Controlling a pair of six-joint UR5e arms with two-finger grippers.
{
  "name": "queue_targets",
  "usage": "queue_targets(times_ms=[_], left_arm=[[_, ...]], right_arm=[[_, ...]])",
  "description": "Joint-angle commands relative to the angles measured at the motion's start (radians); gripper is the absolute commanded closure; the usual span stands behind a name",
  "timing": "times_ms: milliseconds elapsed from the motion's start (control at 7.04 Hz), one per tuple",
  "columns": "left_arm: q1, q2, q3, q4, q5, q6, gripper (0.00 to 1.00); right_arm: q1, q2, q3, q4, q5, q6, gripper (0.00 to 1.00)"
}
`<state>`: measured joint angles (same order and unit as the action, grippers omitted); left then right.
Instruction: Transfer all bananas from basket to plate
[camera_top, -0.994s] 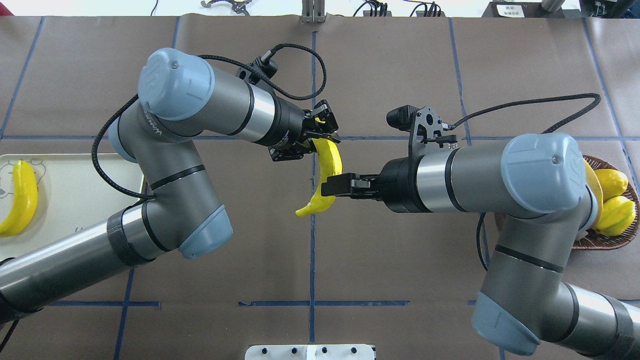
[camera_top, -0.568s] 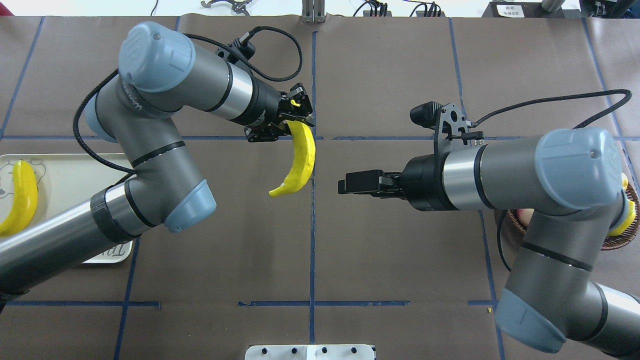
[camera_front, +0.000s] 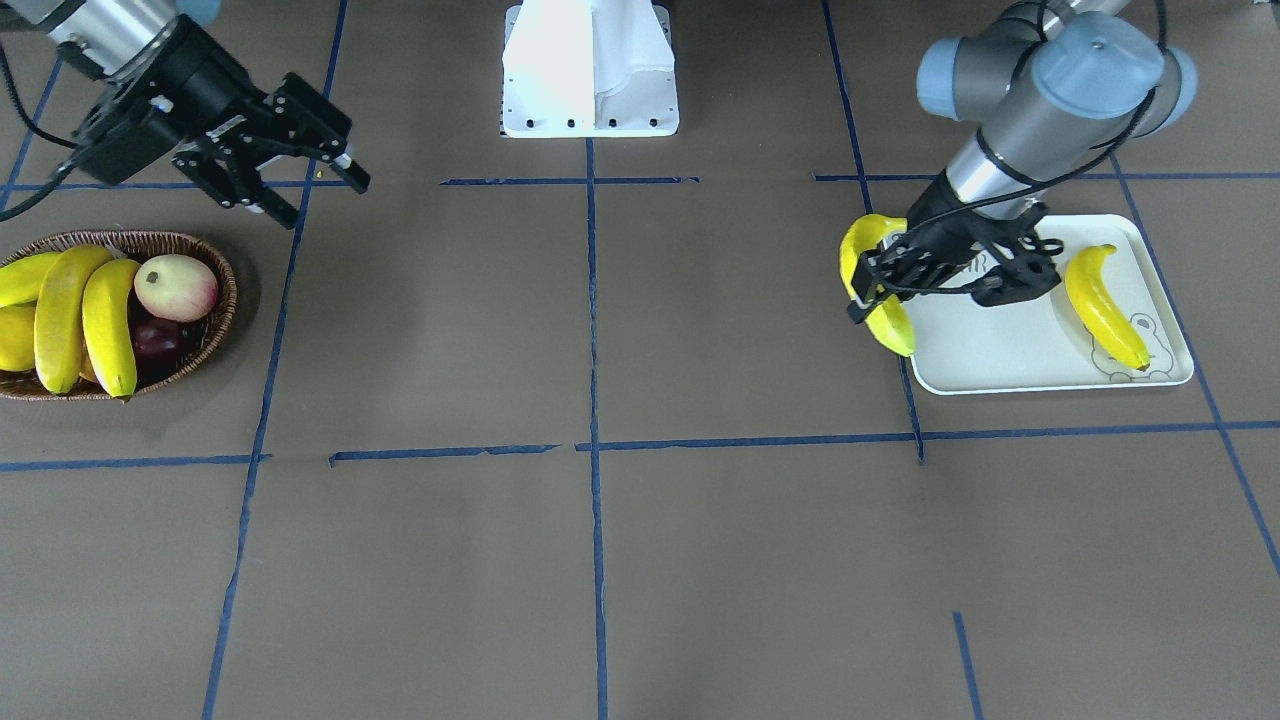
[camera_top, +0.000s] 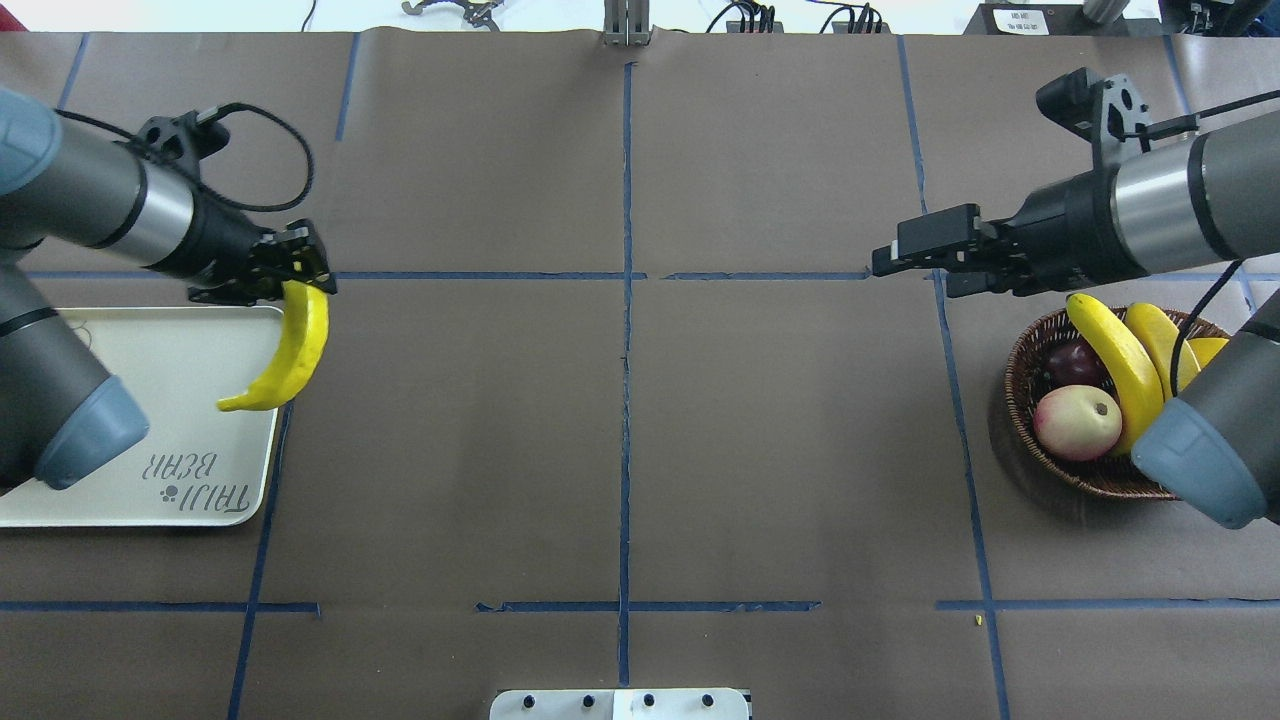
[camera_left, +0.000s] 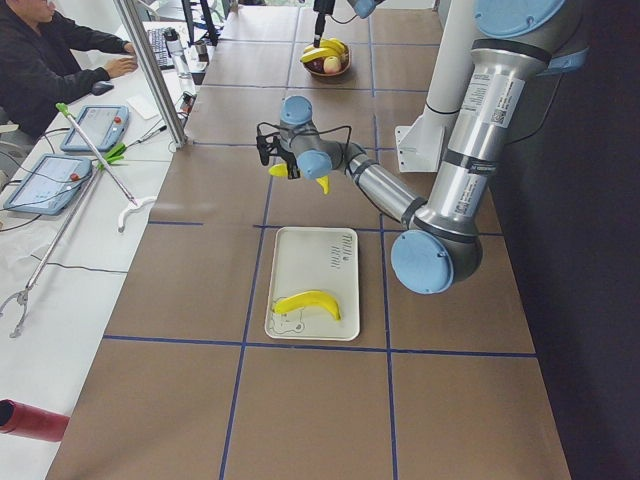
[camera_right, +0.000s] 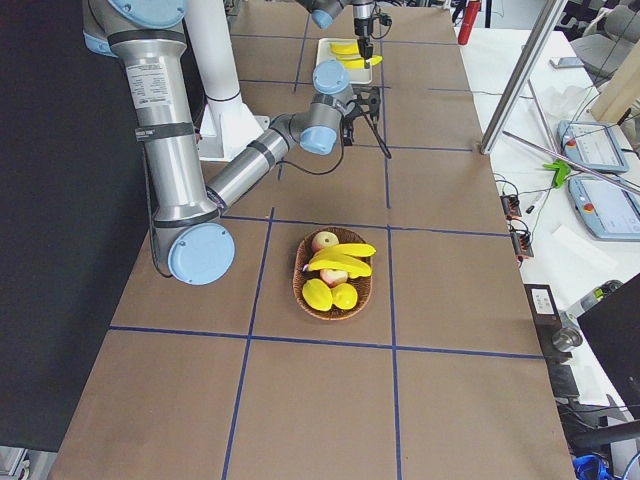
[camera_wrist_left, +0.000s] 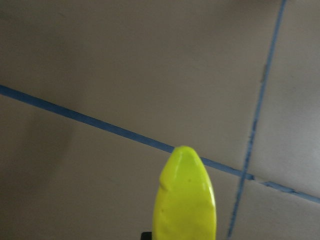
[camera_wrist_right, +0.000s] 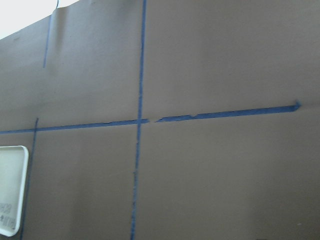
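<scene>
My left gripper (camera_top: 300, 268) is clamped on a banana (camera_top: 292, 352), hanging at the edge of the plate (camera_top: 170, 420) — another banana (camera_front: 1103, 305) lies on it. My right gripper (camera_front: 322, 200) is spread, empty, near the basket (camera_front: 225, 292) of bananas (camera_front: 70, 320).

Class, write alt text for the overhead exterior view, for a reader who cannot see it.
The left gripper holds a banana at the plate's edge, on the left. On the right, the open right gripper hovers near the basket holding more bananas.

left pincer (camera_top: 300, 272) clamped, right pincer (camera_front: 322, 200) — seemingly — spread
</scene>
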<state>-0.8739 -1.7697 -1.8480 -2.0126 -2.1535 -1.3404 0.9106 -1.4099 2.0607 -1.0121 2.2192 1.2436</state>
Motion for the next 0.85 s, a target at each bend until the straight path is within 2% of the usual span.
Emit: queue_targets(times_ms=[0,142,426,568,710], left_arm=[[-0.016,0.157,0.013,0.002,0.014,0.101,1.00],[-0.011,0.209,0.024,0.002,0.070,0.124,1.00],[-0.014,0.231,0.082,0.000,0.116,0.242,1.00],[-0.014,0.236,0.088,-0.002,0.142,0.242,0.90],[-0.014,0.240,0.104,-0.011,0.153,0.244,0.27]], right_arm=[[0.053,-0.053,-0.036,0.001,0.022,-0.104,0.00],[0.050,-0.050,-0.037,0.001,0.014,-0.102,0.00],[0.048,-0.052,-0.062,0.012,0.008,-0.104,0.00],[0.050,-0.050,-0.062,0.012,0.011,-0.104,0.00],[0.048,-0.047,-0.062,0.012,0.010,-0.104,0.00]])
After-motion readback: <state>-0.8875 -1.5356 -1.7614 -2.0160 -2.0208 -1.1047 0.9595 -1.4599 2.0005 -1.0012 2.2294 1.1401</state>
